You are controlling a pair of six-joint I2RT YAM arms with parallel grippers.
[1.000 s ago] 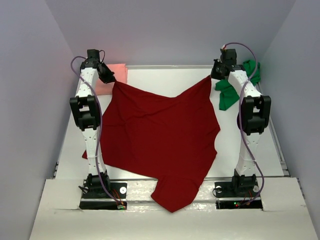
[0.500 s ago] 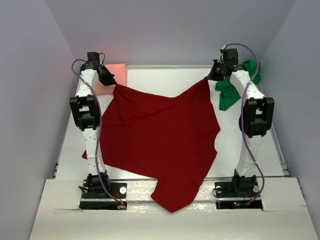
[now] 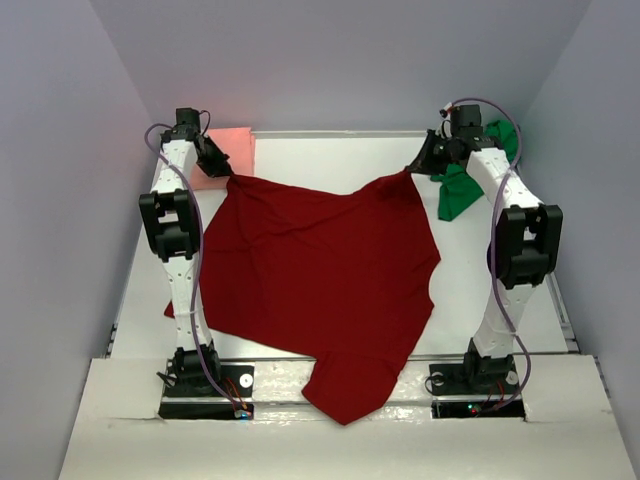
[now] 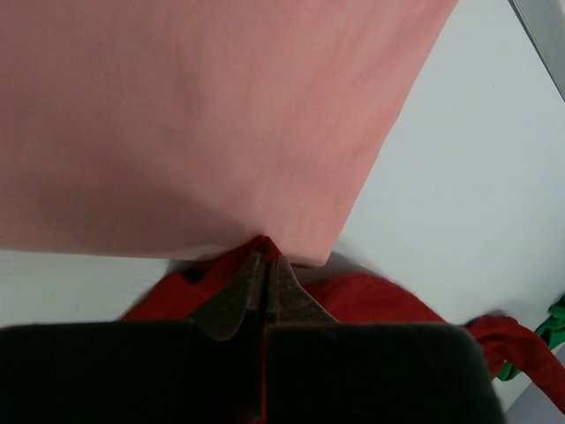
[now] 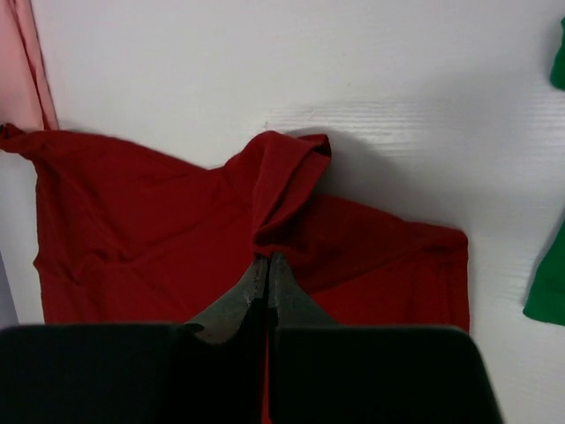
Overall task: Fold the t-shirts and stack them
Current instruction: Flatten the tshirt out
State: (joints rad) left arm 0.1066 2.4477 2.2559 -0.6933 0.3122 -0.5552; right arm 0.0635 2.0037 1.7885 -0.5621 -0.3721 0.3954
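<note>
**Dark red shirt: far corners coming toward the arm bases**

- Dark red t-shirt (image 3: 320, 270) lies spread across the middle of the table (image 3: 330, 148). One near corner hangs over the near edge between the arm bases. The far edge sags between the two held corners.
- Left gripper (image 4: 263, 258): fingers pressed together, pinching the far-left corner, with red cloth bunched at the tips. Right gripper (image 5: 266, 258): fingers likewise closed on a twisted fold at the far-right corner.
- Change over the last second: both held corners sit nearer than they did. The right one has moved most, travelling inward and toward the bases as that arm's elbow swung outward. The left has barely shifted. The body of the shirt has not moved.
- Reading: looks like the lay-out stage, with the cloth being set flat before any fold. No fold made yet.
- Salmon pink t-shirt (image 3: 232, 143) lies flat at the far-left corner, just under the left gripper. Green t-shirt (image 3: 458, 195) is crumpled at the far right, beside the right arm. The pink one is already folded; the green is still to do.
</note>
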